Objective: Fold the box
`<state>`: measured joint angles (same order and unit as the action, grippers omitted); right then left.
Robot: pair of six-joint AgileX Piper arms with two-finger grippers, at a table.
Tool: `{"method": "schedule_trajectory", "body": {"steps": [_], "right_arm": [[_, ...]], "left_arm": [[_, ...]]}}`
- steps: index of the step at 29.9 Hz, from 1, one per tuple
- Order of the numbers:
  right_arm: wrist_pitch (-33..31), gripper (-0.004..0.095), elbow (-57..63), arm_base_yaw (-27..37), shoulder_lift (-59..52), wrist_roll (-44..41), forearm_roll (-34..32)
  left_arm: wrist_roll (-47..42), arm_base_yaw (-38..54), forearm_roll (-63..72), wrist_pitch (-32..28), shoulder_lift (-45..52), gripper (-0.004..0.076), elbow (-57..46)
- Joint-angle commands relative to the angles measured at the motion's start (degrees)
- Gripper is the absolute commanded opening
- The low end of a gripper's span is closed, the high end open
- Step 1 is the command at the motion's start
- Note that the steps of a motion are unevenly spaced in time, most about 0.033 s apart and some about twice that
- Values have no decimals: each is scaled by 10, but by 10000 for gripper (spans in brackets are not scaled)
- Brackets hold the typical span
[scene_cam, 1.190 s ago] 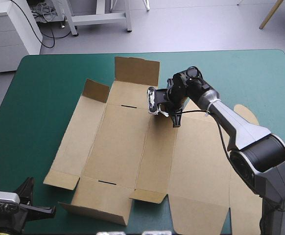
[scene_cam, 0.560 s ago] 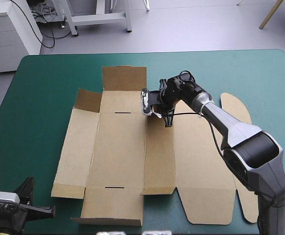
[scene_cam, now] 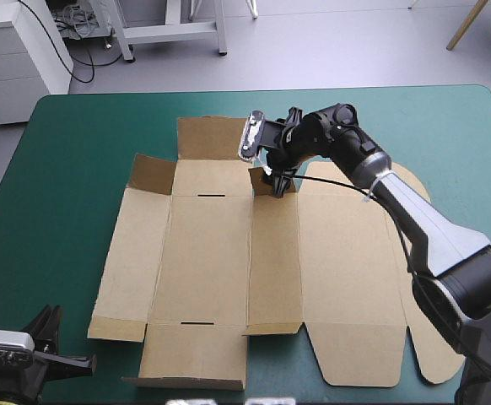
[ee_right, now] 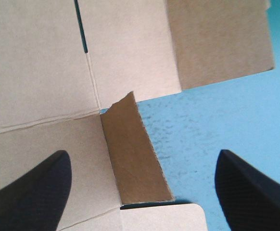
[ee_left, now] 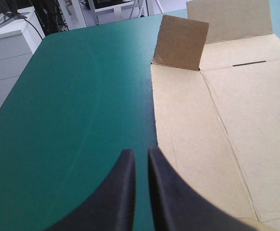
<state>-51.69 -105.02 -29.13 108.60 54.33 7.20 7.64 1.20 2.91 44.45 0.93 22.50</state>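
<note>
Grey floor [scene_cam: 355, 46] beyond the table's far edge. White drawer cabinet [scene_cam: 13, 63] off the far left corner, black cables [scene_cam: 75, 63] trailing beside it. Pale metal frame [scene_cam: 171, 32] farther right. Wooden legs [scene_cam: 472, 21] at far right. Even light, soft shadows on the teal-green cover [scene_cam: 77, 143].

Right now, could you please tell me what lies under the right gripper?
Under the open right gripper, a small raised flap of the brown box stands beside bare teal-green cover. The cover beneath the box is hidden.
</note>
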Motion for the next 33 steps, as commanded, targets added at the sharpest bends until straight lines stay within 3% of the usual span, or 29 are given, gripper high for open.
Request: {"method": "schedule_trajectory", "body": {"steps": [1, 3, 4, 6, 8, 12, 15, 21, 27, 33], "right_arm": [[16, 637, -21, 1, -64, -33, 7], [16, 509, -21, 1, -79, -59, 7], [16, 411, -21, 1, -86, -74, 7], [15, 172, -21, 1, -96, -104, 7], [17, -19, -21, 2, -102, -142, 7], [10, -4, -21, 2, -110, -280, -13], [-18, -4, -18, 3, -117, -380, -64], [-34, -4, 58, 3, -182, -511, -147], [13, -4, 221, 3, -313, -538, -147], [52, -4, 346, 3, -433, -558, -144]], "left_arm": [[-1, -4, 9, -43, 8, 223, 13], [-1, -4, 8, -43, 8, 363, 13], [-3, -4, 7, -43, 8, 459, 13], [-11, -4, -1, -43, 8, 577, 13], [-11, -4, -10, -43, 8, 634, 13], [-11, -4, -4, -43, 8, 629, 13], [-18, -4, -6, -44, 8, 629, 13], [-18, -4, -22, -64, -17, 629, 30], [-17, -4, -36, -124, -103, 629, 59], [-29, -4, -29, -96, -228, 629, 113]]}}
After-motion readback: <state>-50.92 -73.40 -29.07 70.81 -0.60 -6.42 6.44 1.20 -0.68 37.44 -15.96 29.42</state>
